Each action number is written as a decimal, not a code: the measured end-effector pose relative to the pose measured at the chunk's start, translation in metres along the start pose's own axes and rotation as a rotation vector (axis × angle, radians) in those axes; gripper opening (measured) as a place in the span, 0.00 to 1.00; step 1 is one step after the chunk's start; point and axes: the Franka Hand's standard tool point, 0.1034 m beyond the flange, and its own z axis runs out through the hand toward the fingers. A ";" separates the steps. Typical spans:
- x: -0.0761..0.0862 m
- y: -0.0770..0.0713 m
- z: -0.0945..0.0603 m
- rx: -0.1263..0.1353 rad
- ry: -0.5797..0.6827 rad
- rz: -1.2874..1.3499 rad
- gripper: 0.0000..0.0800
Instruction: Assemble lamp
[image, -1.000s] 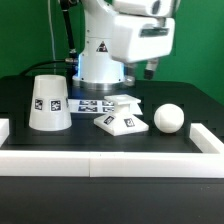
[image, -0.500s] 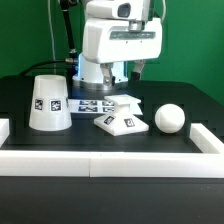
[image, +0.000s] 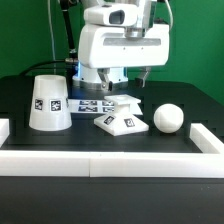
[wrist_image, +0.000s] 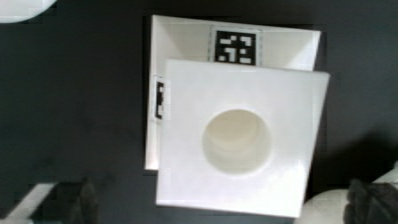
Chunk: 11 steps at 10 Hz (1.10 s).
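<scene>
The white lamp base (image: 122, 119) lies flat on the black table, with tags on its sides. In the wrist view the base (wrist_image: 240, 95) fills the middle, showing its round socket (wrist_image: 237, 141) and a tag (wrist_image: 235, 47). The cone shade (image: 48, 103) stands at the exterior view's left of the base. The ball bulb (image: 168, 118) lies at its right. My gripper (image: 127, 78) hangs above the base, open and empty; its dark fingertips (wrist_image: 63, 205) stand wide apart on either side of the base's near edge.
The marker board (image: 92, 104) lies behind the base, in front of the big white robot pedestal (image: 96, 60). A low white wall (image: 110, 165) runs along the front and both sides of the table.
The arm has moved toward the exterior view's left and come down, so the gripper now hangs over the base. The lamp parts have not moved.
</scene>
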 end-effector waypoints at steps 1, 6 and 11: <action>0.000 -0.002 -0.001 0.000 0.000 -0.004 0.87; -0.001 0.003 0.009 0.004 -0.002 -0.014 0.87; -0.001 0.000 0.019 0.006 0.001 -0.021 0.87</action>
